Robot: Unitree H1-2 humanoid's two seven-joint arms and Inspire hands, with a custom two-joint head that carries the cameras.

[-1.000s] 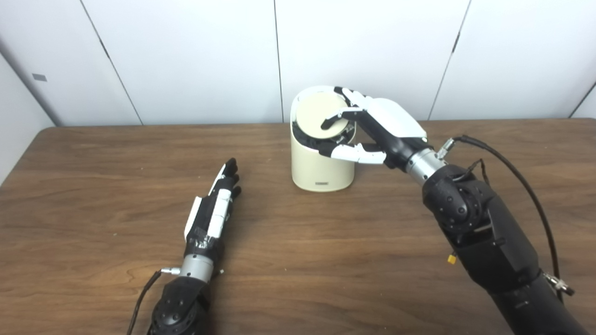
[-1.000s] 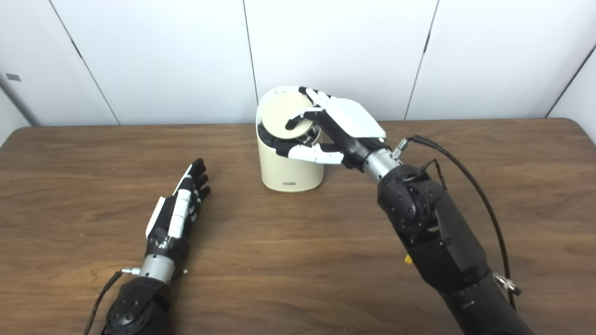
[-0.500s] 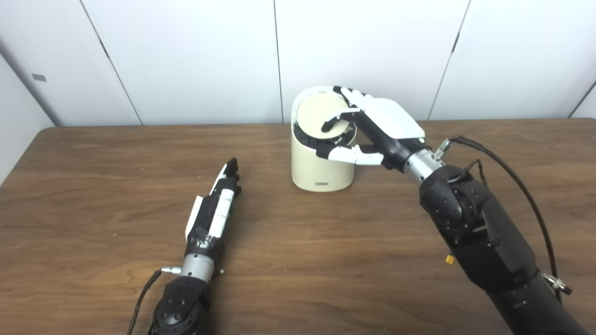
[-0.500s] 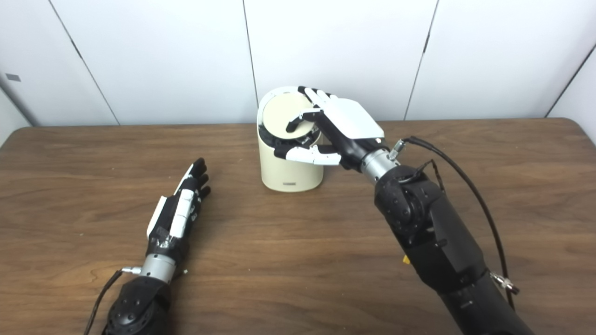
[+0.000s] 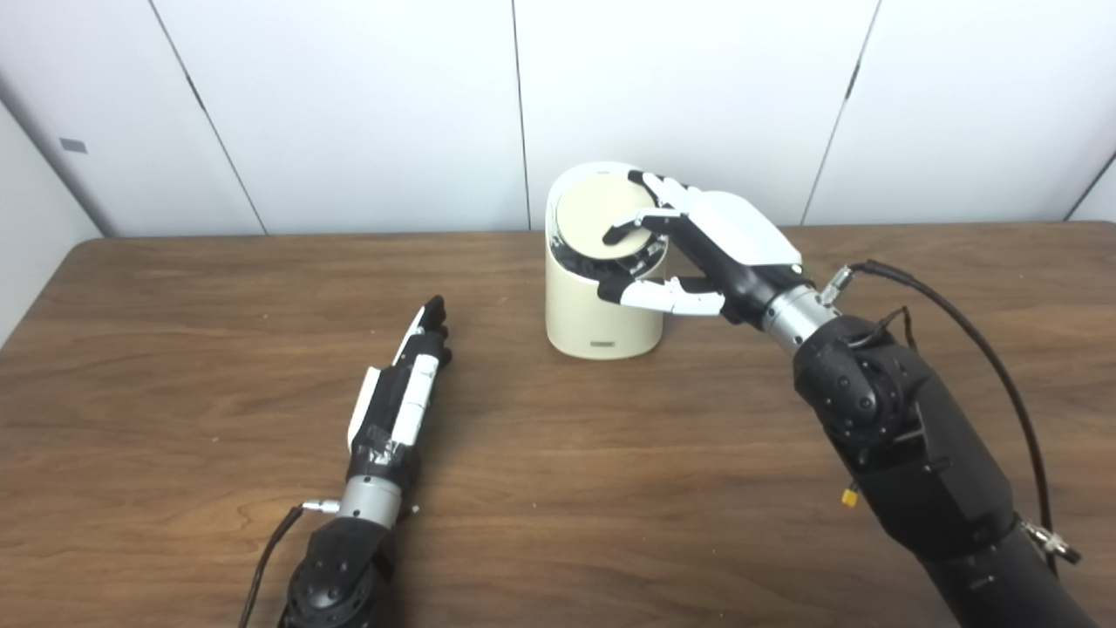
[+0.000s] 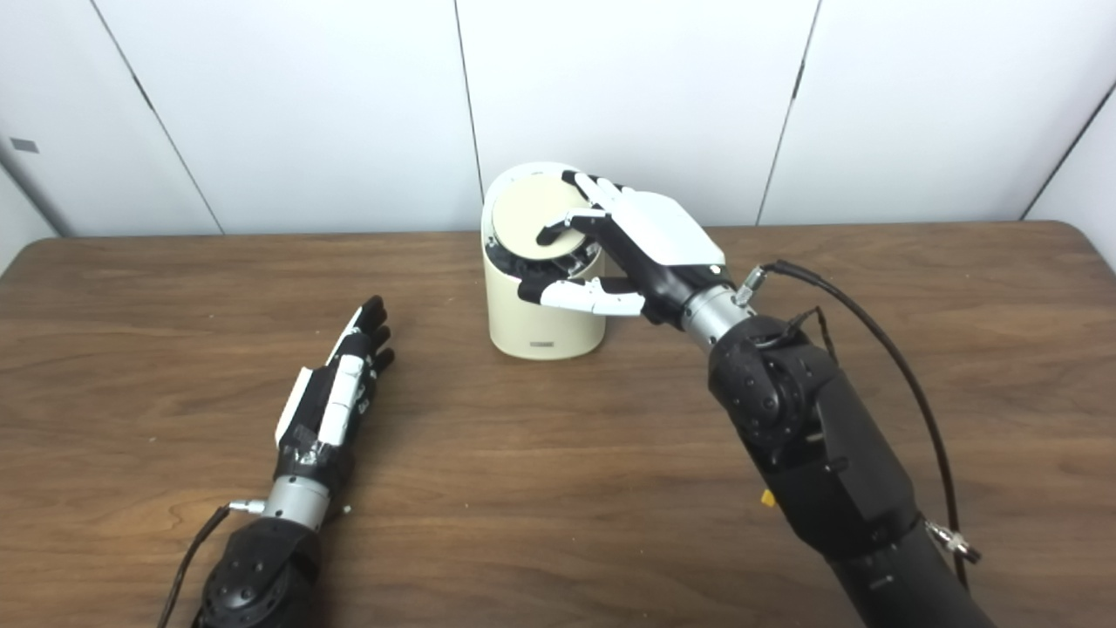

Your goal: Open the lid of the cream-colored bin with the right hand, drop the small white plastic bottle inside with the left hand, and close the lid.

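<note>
On the wooden surface [image 5: 610, 453], your right hand [image 5: 706, 244] pinches the cream bin [image 5: 593, 323] lid [image 5: 593, 218] at 12 o'clock; your left hand [image 5: 401, 392] hovers open, fingers together, empty, at 9 o'clock.

Cream bin [image 5: 593, 314] (black inner rim), black-and-white right hand [image 5: 715, 244], brown wood-grain table [image 5: 610, 488].

The bin [image 5: 600, 301] stood alone near the far edge of the desk [image 5: 610, 488], with the wall panels [image 5: 349, 113] close behind it. The right hand [image 5: 706, 249] covered its lid [image 5: 597, 214] and right side. The left hand [image 5: 401, 392] hovered above the desk, well apart, bare desk between them.
</note>
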